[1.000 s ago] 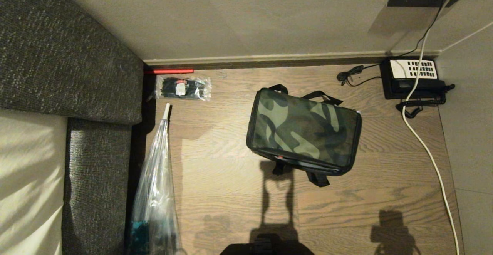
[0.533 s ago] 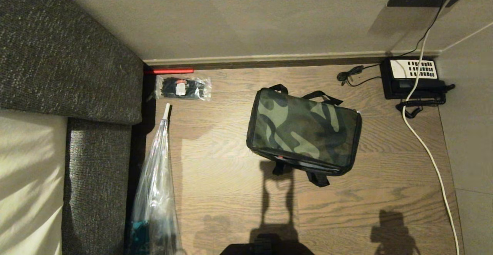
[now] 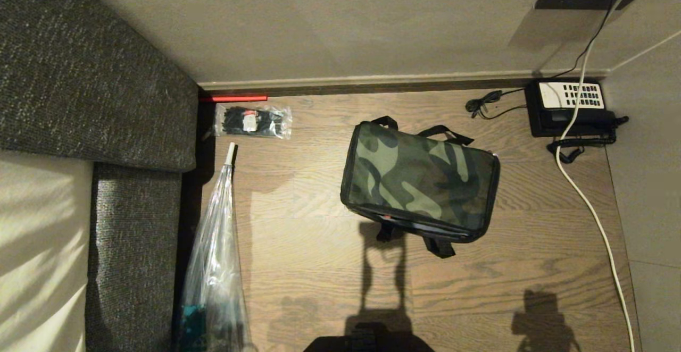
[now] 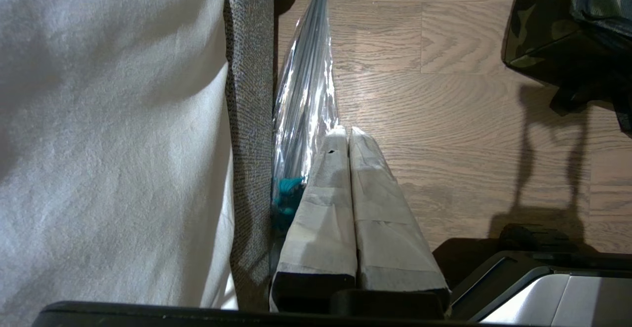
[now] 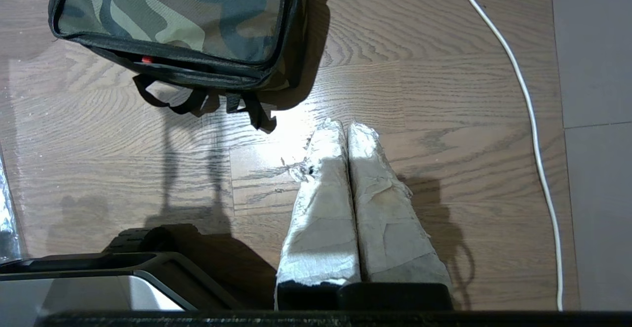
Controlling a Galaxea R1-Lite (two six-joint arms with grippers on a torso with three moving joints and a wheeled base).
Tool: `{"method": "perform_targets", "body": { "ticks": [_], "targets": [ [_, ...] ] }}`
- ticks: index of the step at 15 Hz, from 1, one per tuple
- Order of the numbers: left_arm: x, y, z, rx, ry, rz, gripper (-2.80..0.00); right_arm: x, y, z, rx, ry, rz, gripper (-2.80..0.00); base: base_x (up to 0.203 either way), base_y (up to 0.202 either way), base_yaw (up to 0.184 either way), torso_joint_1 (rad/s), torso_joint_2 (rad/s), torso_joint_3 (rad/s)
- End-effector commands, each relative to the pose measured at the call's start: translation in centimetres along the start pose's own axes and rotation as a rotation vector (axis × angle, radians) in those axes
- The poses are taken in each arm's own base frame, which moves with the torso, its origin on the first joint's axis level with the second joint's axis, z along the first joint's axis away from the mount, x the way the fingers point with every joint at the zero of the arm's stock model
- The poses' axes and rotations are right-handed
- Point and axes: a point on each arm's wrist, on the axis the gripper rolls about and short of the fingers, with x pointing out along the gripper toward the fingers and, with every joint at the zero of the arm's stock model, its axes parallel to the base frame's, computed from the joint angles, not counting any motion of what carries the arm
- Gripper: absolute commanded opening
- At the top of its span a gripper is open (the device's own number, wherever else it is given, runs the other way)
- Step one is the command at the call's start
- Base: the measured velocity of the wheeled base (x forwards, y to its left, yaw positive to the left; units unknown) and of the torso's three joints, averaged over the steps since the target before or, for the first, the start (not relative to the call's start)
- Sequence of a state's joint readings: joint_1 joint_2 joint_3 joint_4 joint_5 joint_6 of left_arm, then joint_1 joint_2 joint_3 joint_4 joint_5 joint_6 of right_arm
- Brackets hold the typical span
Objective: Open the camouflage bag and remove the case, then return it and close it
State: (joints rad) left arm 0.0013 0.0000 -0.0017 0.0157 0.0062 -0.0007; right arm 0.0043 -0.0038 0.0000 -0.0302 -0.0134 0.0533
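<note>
The camouflage bag [image 3: 420, 182] sits zipped at the floor's centre, telephone [image 3: 569, 108] at two o'clock. Left gripper [image 4: 348, 134] and right gripper [image 5: 345, 128] hang pressed shut, empty. Risk — loose strap handles [image 5: 197, 101] could snag a finger, dragging the bag instead of unzipping it.

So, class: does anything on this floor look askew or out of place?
Yes. The camouflage bag lies skewed to the floorboards, lid shut. A white cable trails loose across the floor past the telephone. A wrapped umbrella lies beside the sofa.
</note>
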Motion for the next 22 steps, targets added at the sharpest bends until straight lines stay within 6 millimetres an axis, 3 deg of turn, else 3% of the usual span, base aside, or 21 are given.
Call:
{"method": "perform_targets", "body": {
  "ticks": [1, 22],
  "targets": [
    [-0.01, 0.00, 0.04, 0.002, -0.006, 0.002, -2.80, -0.12, -0.03, -0.44, 0.001, -0.015, 0.001, -2.80, 0.000, 0.000, 0.000, 0.000, 0.00, 0.000],
    [-0.01, 0.00, 0.06, -0.009, -0.008, 0.002, -2.80, -0.12, -0.03, -0.44, 0.001, -0.015, 0.001, -2.80, 0.000, 0.000, 0.000, 0.002, 0.00, 0.176]
  ]
}}
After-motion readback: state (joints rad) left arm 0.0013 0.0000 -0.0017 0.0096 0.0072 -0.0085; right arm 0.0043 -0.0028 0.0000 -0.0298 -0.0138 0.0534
